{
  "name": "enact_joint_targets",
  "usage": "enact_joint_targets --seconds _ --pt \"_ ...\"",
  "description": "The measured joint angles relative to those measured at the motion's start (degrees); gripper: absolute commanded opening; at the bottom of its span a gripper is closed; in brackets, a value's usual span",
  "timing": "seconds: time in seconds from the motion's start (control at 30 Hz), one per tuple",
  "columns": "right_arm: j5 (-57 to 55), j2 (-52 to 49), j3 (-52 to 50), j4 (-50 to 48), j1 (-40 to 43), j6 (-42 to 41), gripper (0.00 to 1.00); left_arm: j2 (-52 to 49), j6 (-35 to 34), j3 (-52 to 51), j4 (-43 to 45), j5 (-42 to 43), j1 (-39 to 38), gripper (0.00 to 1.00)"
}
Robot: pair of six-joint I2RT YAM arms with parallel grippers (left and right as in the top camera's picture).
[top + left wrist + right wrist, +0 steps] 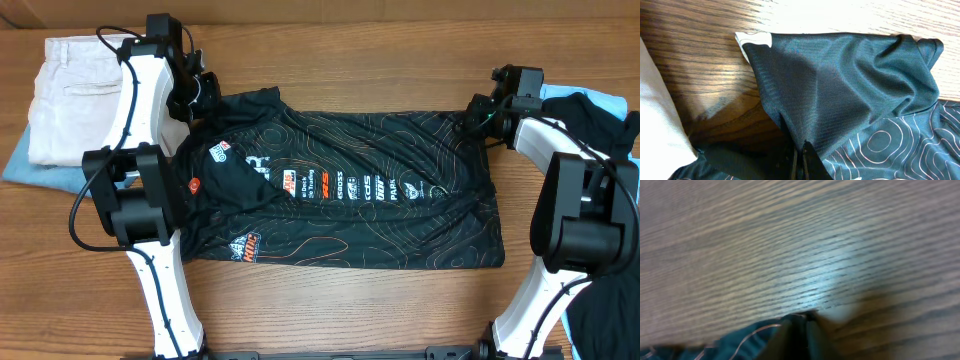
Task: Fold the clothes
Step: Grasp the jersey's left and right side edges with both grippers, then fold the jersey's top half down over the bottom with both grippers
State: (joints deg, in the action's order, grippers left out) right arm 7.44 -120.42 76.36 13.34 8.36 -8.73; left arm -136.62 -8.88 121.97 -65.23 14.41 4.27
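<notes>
The black sports shirt [350, 190] with orange contour lines and sponsor logos lies spread across the table, collar end to the left, hem to the right. My left gripper [196, 100] is shut on the shirt's far left sleeve; in the left wrist view the jaws [801, 150] pinch the black fabric [840, 85]. My right gripper [478, 112] is closing on the shirt's far right hem corner; in the right wrist view the closing jaws [805, 320] have a bit of dark cloth [750, 337] between them just above the wood.
Folded beige trousers [70, 95] lie at the far left over a light blue cloth [30, 165]. More dark and blue clothing [595, 115] lies at the right edge. Both arm bases stand at the front.
</notes>
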Motion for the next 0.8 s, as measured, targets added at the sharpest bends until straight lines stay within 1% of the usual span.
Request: enact_joint_targets --seconds 0.17,0.3,0.43,0.63,0.8 --pt "-0.1 0.0 0.0 0.6 0.0 -0.2 0.04 0.0 0.0 0.0 -0.7 0.0 0.0 0.04" --pt "-0.4 0.0 0.0 3.1 0.2 -0.3 0.04 0.0 0.0 0.0 -2.2 0.0 0.2 0.04" --pt "-0.4 0.0 0.9 7.2 1.2 -0.7 0.04 0.0 0.0 1.4 -6.1 0.0 0.9 0.04" --pt "-0.5 0.4 4.5 15.1 3.7 -2.0 0.04 0.5 0.0 7.9 -12.7 0.0 2.1 0.04" --pt "-0.7 3.6 6.7 22.1 4.1 -2.2 0.04 3.3 0.0 8.5 -17.8 0.0 2.3 0.04"
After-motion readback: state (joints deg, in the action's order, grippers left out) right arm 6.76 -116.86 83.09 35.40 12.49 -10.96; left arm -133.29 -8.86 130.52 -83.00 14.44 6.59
